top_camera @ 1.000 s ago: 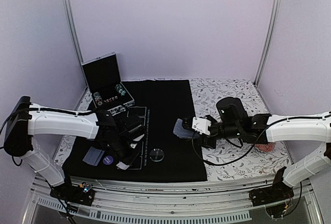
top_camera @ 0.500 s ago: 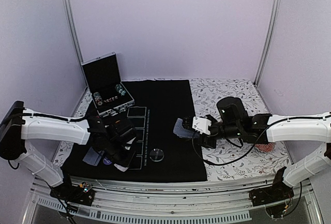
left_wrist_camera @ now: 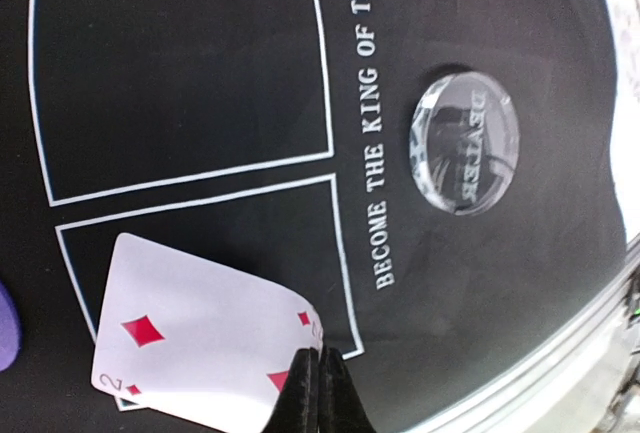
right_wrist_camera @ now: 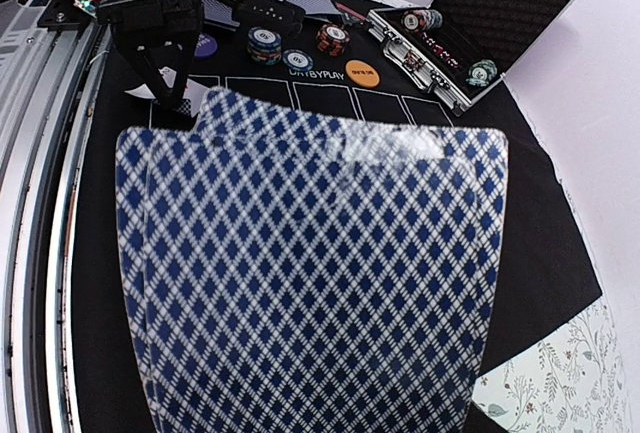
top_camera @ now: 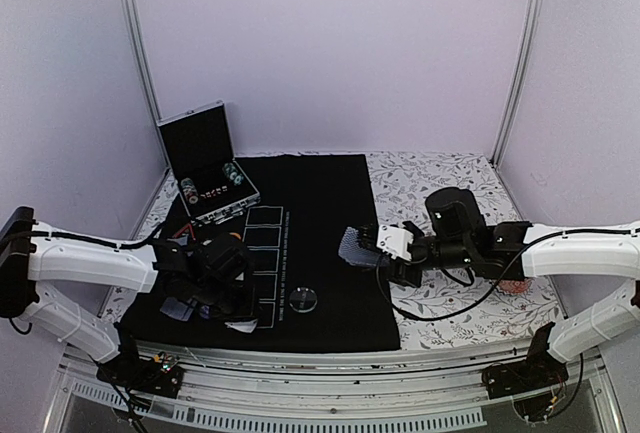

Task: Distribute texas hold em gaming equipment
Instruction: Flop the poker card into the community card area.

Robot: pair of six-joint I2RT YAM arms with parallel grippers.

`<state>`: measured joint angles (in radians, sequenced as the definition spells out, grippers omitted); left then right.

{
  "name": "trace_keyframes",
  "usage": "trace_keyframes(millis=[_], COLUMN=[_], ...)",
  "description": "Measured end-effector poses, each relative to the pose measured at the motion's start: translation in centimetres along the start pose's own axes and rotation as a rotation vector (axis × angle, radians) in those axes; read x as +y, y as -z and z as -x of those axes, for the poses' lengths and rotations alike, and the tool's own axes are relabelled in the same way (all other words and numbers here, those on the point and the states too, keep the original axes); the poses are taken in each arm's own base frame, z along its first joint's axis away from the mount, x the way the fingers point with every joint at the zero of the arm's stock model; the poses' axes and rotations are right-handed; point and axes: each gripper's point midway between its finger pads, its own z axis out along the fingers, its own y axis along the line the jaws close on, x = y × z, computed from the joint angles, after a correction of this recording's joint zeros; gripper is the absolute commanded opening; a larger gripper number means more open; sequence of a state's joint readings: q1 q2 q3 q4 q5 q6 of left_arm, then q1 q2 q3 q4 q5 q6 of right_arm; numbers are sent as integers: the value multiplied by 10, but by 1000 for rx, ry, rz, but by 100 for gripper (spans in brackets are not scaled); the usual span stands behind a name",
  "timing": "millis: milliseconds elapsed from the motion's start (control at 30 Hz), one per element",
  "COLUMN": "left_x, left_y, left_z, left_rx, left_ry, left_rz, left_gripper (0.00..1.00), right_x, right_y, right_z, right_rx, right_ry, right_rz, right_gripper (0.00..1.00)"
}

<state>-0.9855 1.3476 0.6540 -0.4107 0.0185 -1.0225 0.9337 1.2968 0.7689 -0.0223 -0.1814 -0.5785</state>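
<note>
Now my L arm is drawn back baseward. L gripper pinches tight a corner of the 2-of-diamonds card, face up just beyond my fingertips, over the mat box; release pending. R gripper clamps deck.

Clear disc on mat between left claw with white card and right claw with lattice-backed cards
</note>
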Motion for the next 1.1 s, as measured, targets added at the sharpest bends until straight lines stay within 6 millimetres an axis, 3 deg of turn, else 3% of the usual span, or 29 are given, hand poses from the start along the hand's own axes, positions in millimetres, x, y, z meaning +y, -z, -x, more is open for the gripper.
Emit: trace_keyframes(millis=[167, 433, 933, 1100], left_x=[-1, 15, 17, 13], left_y=[-1, -5, -12, -14], left_z=[7, 9, 20, 24], left_rx=[-24, -51, -110, -121], left_ry=[72, 197, 323, 329], left_rz=[-16, -7, -77, -97], left_gripper=[0, 0, 0, 11], right_x=[2, 1, 0, 0], right_y=[4, 9, 14, 14], right_z=[-3, -2, -1, -1], right_rx=[0, -7, -15, -15], right_ry=[-7, -12, -13, -13], right_rz=[-4, -17, -27, -27], right_gripper=[50, 50, 50, 51])
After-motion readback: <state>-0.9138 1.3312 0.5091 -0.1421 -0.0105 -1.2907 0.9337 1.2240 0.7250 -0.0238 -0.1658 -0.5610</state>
